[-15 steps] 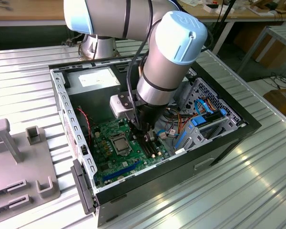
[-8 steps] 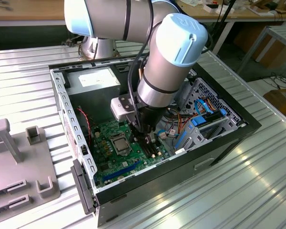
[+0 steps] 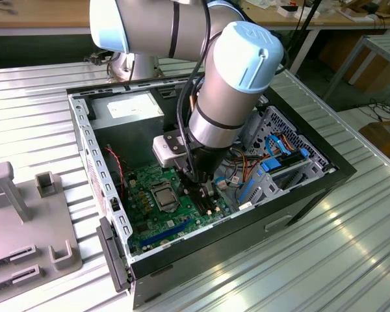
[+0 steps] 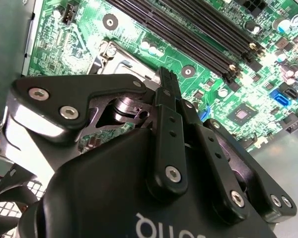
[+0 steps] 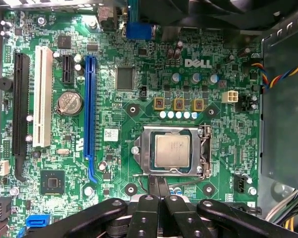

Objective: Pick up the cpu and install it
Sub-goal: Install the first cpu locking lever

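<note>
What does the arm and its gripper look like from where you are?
The arm is a thick silver-grey tube with pale blue joint caps and black bands at the joints, and a black cable runs down its side. A silver block sits at the wrist. The gripper is matt black, with slim flat fingers, bolted linkage bars and silver screw heads.

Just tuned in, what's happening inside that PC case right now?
The arm has its gripper down inside the open computer case, just above the green motherboard. The cpu lies in its socket on the board, silver top up, with the socket frame around it. The fingers are closed together with nothing between them, their tips at the socket's edge, beside the chip rather than on it.
</note>
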You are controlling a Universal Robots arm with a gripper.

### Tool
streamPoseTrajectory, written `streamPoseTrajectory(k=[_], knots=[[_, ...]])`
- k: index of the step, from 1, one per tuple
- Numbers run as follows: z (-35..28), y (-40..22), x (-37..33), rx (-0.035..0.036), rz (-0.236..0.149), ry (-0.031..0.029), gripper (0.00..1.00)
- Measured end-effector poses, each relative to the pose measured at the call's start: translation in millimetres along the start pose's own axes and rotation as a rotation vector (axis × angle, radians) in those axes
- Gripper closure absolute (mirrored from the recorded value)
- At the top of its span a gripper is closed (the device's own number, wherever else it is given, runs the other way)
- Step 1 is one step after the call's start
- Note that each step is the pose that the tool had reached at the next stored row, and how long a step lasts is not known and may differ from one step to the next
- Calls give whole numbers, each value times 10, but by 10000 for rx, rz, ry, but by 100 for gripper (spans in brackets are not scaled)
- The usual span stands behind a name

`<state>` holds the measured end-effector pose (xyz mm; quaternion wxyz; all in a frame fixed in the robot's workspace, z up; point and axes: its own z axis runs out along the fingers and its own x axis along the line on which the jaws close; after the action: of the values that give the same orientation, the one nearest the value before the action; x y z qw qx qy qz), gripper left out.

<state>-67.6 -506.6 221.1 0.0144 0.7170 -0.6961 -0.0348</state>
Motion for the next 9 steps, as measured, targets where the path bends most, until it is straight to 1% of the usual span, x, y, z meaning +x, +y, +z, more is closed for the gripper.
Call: streamPoseTrajectory(k=[3,9], knots=[[14,-13,1,-1,-29,9,89],[55,-19,9,-3,-100,18,89]])
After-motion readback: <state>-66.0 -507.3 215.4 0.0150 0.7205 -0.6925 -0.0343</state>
